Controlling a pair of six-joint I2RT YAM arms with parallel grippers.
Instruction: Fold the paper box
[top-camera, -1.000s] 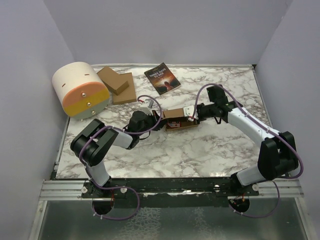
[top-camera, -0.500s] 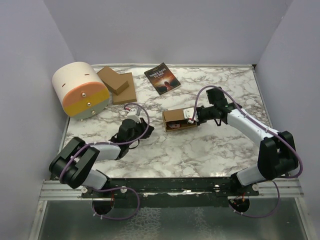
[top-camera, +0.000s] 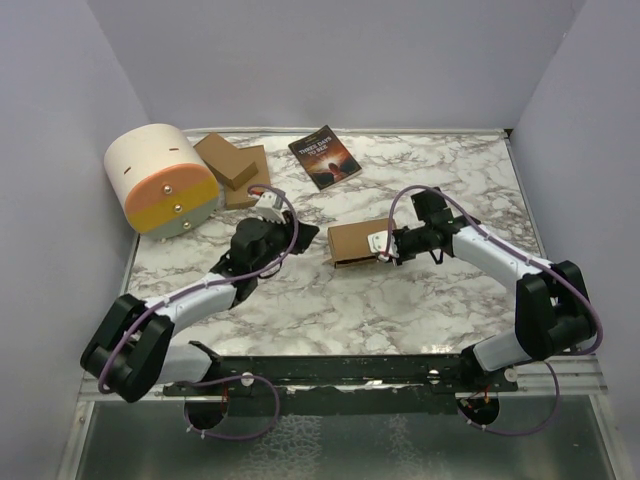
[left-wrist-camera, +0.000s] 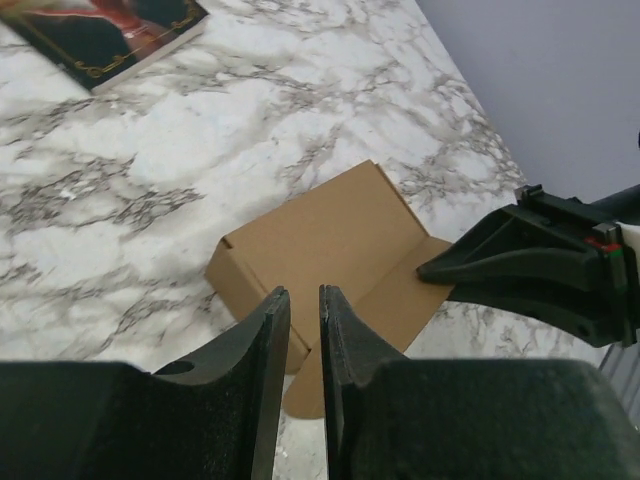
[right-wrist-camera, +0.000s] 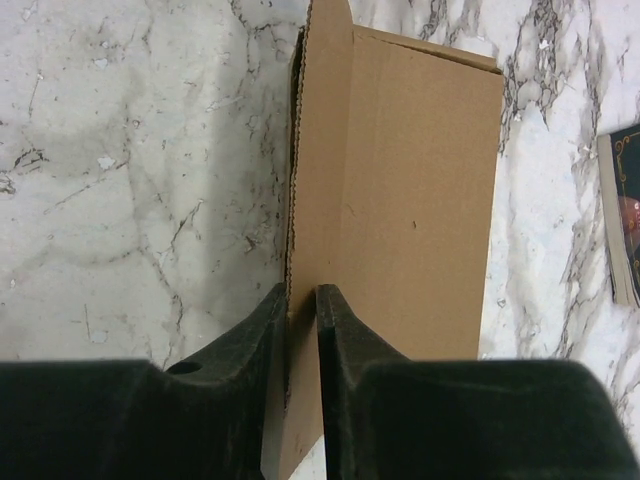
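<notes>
Brown paper box flap sits inside right gripper, grip unclear; left gripper released.

Table: white marble pattern, grey veins, fills middle of top view. Plain pale lavender-grey walls on three sides: back wall, left wall, right wall. Silver metal rail along near table edge. Below it, dull grey mottled floor panel. Light soft, even; shadows faint
</notes>
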